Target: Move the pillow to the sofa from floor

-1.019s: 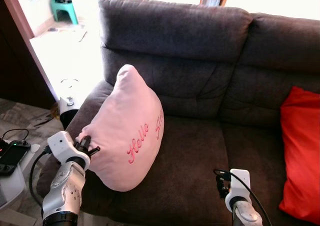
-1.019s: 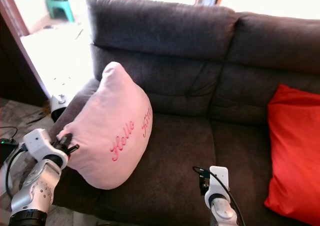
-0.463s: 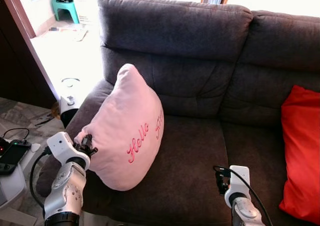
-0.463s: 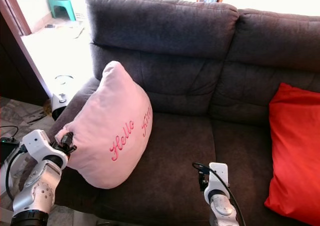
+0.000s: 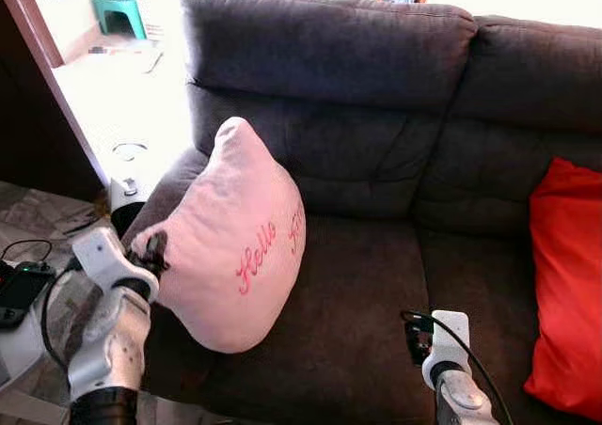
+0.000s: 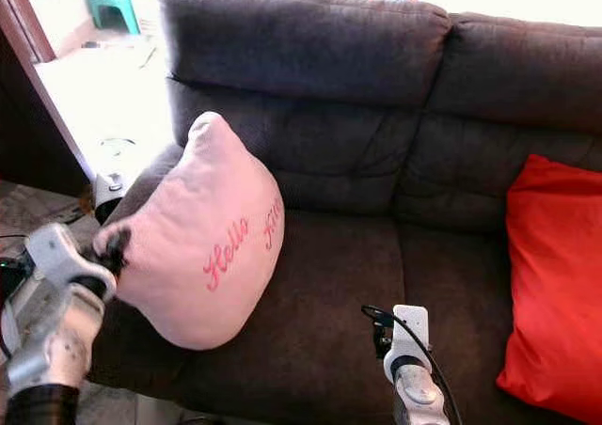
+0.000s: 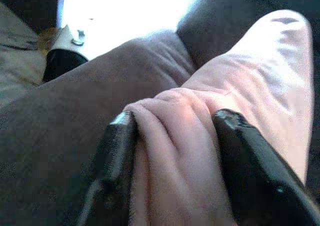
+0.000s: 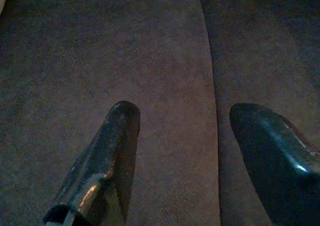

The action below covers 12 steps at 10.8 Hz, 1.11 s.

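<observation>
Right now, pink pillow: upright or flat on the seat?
Upright. The pink pillow stands on end on the sofa seat, tilted against the armrest, a corner pinched in the left hand.

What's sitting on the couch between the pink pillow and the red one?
Nothing. In the left eye view, only bare grey seat of the sofa lies between the pink pillow and the red cushion.

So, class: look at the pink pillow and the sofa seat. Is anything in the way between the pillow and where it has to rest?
Nothing visible is. The pink pillow already stands tilted on the sofa seat at the robot's left end, its corner pinched in the left gripper. The red cushion sits far off at the other end. The right gripper hangs open over bare seat.
</observation>
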Tool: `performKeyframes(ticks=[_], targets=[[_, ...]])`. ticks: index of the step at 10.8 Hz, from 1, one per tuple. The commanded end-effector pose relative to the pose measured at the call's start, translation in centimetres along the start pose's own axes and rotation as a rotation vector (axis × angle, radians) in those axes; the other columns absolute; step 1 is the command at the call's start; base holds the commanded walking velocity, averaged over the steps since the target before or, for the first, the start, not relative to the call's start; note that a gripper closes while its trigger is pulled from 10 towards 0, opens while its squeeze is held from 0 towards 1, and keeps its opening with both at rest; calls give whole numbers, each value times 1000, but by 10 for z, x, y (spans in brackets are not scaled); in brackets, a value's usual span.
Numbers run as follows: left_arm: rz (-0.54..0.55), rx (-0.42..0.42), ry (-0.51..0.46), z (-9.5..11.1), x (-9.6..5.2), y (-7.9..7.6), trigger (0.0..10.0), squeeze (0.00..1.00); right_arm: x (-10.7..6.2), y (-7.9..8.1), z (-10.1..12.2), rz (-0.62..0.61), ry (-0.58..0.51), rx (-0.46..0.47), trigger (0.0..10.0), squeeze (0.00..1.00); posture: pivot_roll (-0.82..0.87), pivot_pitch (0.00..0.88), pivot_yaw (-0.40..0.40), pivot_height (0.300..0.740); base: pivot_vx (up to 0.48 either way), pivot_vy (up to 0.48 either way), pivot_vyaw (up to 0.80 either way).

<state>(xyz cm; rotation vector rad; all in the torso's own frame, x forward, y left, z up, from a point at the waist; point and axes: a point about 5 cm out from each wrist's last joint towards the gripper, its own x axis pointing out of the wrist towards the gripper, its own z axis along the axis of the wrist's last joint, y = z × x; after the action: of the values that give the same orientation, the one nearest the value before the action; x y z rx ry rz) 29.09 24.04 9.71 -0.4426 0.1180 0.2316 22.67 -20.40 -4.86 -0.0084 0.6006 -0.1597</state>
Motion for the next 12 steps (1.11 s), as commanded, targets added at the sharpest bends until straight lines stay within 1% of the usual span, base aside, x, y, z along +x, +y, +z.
performKeyframes(ticks=[1,2,3,5,6,9,11,12], targets=[[-31,-6,-16,8,2,-6,10000,1000,1,0,4,-5,-14,7,10000,0,91,50,-87,740,0,0,0],[-49,-6,8,5,0,-9,10000,1000,1,0,4,-4,-12,8,10000,0,88,50,-87,740,0,0,0],[-81,-10,50,-3,-2,-13,10000,1000,1,0,2,-4,-2,7,10000,0,90,51,-88,740,0,0,0],[-116,4,108,-12,-5,-15,10000,1000,0,-2,-1,-5,11,6,10000,0,92,52,-89,740,0,0,0],[-139,25,133,-14,-7,-16,10000,1000,0,-3,-1,-5,15,6,10000,0,91,52,-88,740,0,0,0],[-161,4,122,-1,-6,-18,10000,1000,0,-2,-3,0,26,8,10000,0,92,52,-88,740,0,0,0],[-190,40,136,6,-6,-19,10000,1000,-1,-1,-5,2,32,8,10000,0,92,53,-88,740,0,0,0],[-196,76,142,13,-6,-20,10000,1000,-1,0,-5,4,37,7,10000,0,92,53,-89,740,0,0,0]])
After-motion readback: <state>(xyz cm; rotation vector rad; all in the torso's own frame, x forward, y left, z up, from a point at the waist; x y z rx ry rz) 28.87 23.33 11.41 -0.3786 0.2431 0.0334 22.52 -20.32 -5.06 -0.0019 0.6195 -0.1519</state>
